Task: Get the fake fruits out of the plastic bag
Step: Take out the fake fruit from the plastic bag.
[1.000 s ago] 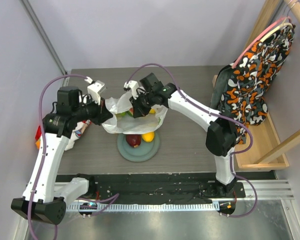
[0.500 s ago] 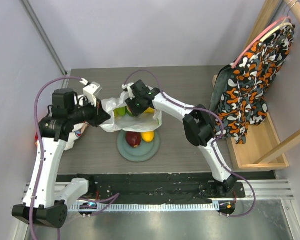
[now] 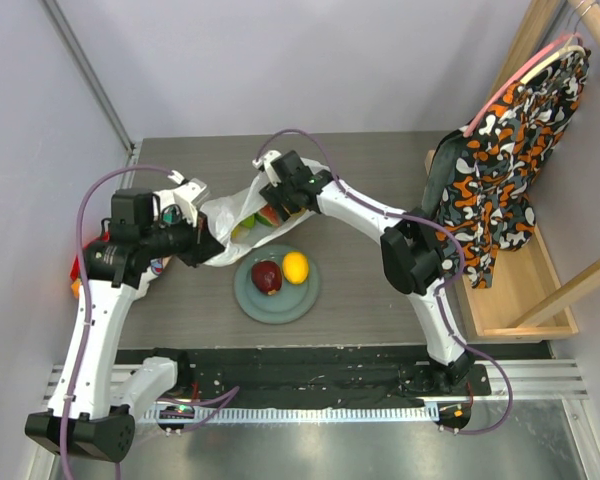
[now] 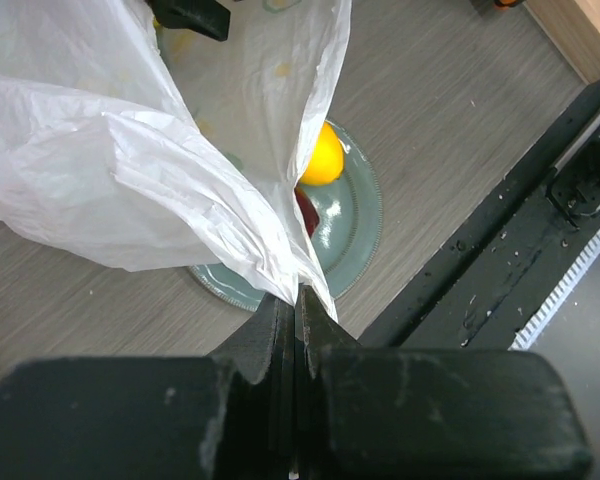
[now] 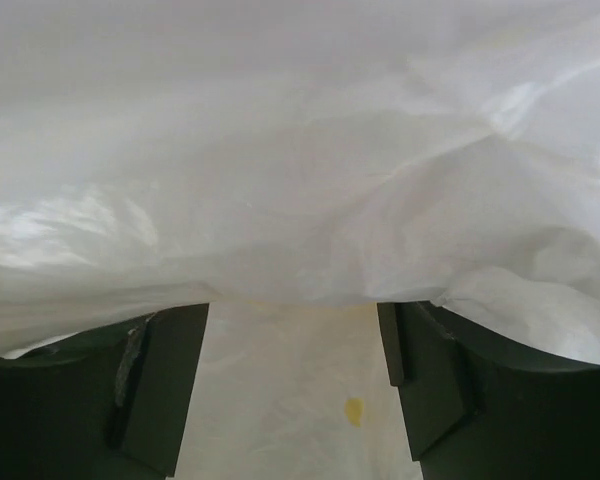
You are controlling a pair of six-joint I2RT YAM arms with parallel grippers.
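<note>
The plastic bag is being gripped near the middle of the table. Its crumpled body is lying just beside the plate, which is sitting at 6 o'clock of it.

The left gripper is being pressed fully shut on the bag's thin edge at the bag's 8 o'clock side. In the left wrist view its fingers are being shown flat together, with white film pinched between them and fanning out beyond the tips. The left arm is being raised from its base at the near left corner and bent at the elbow, and the forearm is being pointed toward 12 o'clock.

The right arm is being reached from its base at the near right and folded at the elbow, with the forearm aimed toward 10 o'clock. The right gripper is thereby being placed at the bag's mouth, at 1 o'clock of the bag. In the right wrist view its fingers are being held well apart with nothing clamped between them. Crinkled white film is being draped across in front of them.

A dark red apple and a yellow fruit are being carried side by side on the plate, the apple at 8 o'clock of the yellow one. A green-yellow piece and a reddish piece are being glimpsed inside the bag's mouth, beside the right gripper's tips.
</note>
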